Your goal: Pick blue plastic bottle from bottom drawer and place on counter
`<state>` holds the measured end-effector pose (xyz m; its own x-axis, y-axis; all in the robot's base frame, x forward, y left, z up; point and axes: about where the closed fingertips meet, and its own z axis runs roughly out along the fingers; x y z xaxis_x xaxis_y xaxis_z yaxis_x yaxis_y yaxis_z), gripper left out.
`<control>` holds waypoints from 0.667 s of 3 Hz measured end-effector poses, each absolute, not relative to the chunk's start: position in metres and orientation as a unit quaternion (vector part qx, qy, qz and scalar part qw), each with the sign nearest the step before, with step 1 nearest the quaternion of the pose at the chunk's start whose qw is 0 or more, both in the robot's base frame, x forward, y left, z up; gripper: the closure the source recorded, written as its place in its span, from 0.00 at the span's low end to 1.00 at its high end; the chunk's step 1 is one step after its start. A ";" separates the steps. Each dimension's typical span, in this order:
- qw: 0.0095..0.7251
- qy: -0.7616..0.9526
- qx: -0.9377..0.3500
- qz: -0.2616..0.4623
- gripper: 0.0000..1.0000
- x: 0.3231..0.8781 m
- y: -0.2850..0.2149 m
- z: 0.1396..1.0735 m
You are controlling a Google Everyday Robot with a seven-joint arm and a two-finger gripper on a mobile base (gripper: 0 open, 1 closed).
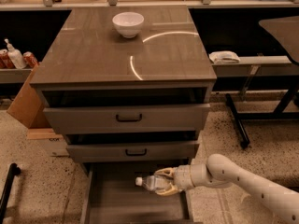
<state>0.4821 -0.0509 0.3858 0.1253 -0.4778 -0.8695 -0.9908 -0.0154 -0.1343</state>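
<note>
The blue plastic bottle [150,183] is small and clear with a white cap pointing left. It lies sideways over the right part of the open bottom drawer [117,204]. My gripper [163,182] reaches in from the right on a white arm, and its fingers are shut around the bottle's body. I cannot tell whether the bottle touches the drawer floor. The counter [98,55] is the glossy grey-brown top of the cabinet, above and behind the gripper.
A white bowl [128,24] stands at the back of the counter. Two drawer fronts with black handles [129,118] jut out above the open drawer. A cardboard box [28,101] sits left of the cabinet. A white pump bottle [14,55] and a white cloth [224,57] lie on side shelves.
</note>
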 end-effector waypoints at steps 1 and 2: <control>0.422 0.551 -0.652 0.305 1.00 0.474 -0.064 0.427; 0.450 0.522 -0.663 0.293 1.00 0.471 -0.081 0.472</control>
